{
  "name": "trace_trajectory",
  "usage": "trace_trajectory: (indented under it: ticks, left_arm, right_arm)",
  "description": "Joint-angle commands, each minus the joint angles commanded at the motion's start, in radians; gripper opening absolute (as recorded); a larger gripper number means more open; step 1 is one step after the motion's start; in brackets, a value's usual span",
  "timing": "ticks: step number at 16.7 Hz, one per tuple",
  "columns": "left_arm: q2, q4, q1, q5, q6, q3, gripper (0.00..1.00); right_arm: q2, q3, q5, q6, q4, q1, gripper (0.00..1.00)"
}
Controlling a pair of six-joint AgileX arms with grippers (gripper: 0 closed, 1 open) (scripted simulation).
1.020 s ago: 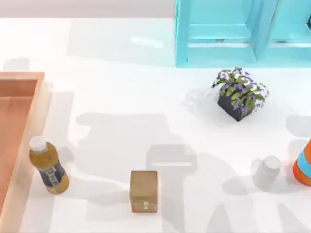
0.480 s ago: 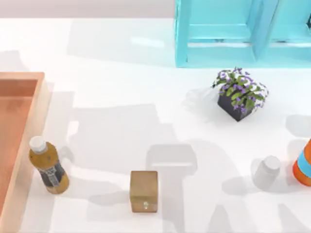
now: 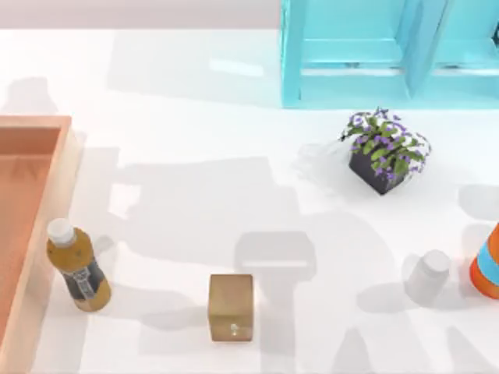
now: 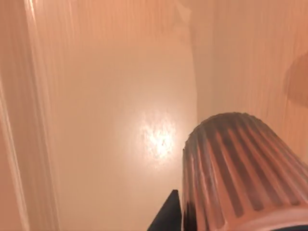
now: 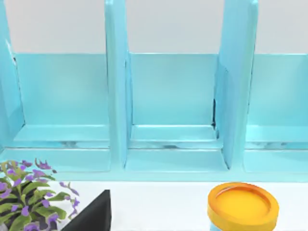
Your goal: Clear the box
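Left tool (a dark wedge) is showing in the left wrist view beside a ribbed round cup. The cup is looming close to the camera over the glossy floor of the large, shallow orange-brown wooden box. Whether this tool is apart, together or clamped cannot be told. Right tool (another dark wedge, state likewise impossible to tell) is facing the cyan open-fronted shelf unit, with a purple-flowered plant in a dark pot and an orange-lidded pale-blue container before it.

In the top view, the box is lying at the left side of the white bench, running out of frame. An amber bottle with a white cap is standing upright just outside the box's right wall. A small brown cube is sitting near the front centre, well apart from a small white bottle at the right.
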Motion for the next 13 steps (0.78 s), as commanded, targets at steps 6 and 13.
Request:
trace_trajectory:
  ticks: [6,13]
  left_arm:
    - [0.075,0.125,-0.295,-0.001,-0.285,-0.013,0.0]
    - [0.166,0.23,-0.54,0.004,-0.534,-0.074,0.0]
  right_arm:
    - [0.0,0.0,0.0,0.0,0.0,0.0,1.0]
    - [0.0,0.0,0.0,0.0,0.0,0.0,1.0]
